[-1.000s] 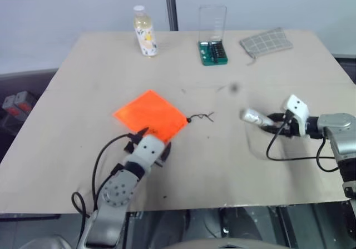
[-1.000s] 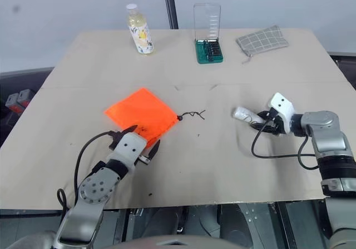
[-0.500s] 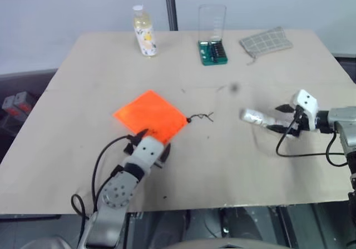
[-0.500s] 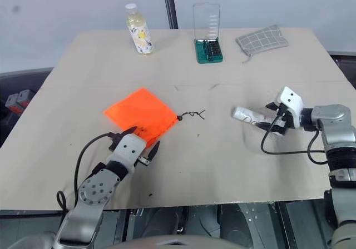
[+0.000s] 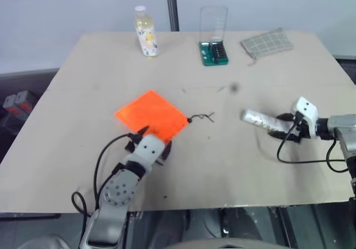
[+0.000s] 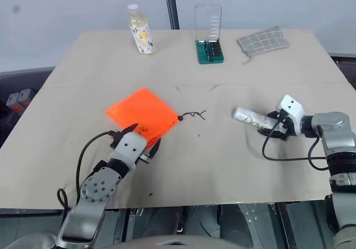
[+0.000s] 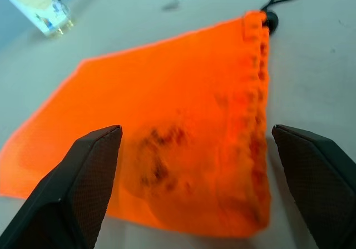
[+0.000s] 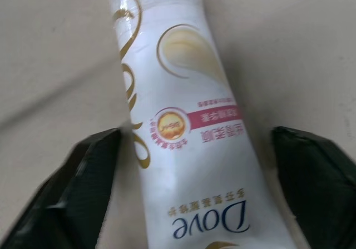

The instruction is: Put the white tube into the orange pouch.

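Note:
The orange pouch [image 5: 151,114] lies flat on the table, its dark cord [image 5: 201,116] trailing from its right corner. My left gripper [image 6: 146,135] is open at the pouch's near corner, and in the left wrist view the two fingers straddle the orange fabric [image 7: 167,121]. The white tube [image 6: 250,117] lies on its side to the right of the pouch. My right gripper [image 6: 273,122] is open at the tube's right end. In the right wrist view the tube [image 8: 183,149] runs between the fingers with a gap on each side.
A yellowish bottle [image 5: 146,31], a green bit case [image 5: 213,51] with an upright clear lid and a grey checked cloth [image 5: 267,41] stand along the far edge. Bare tabletop [image 5: 222,160] stretches between my two arms. The right arm is close to the table's right edge.
My right gripper opened and drew back to the right along the tube, so more of the tube shows on the table. The left gripper and the pouch kept still.

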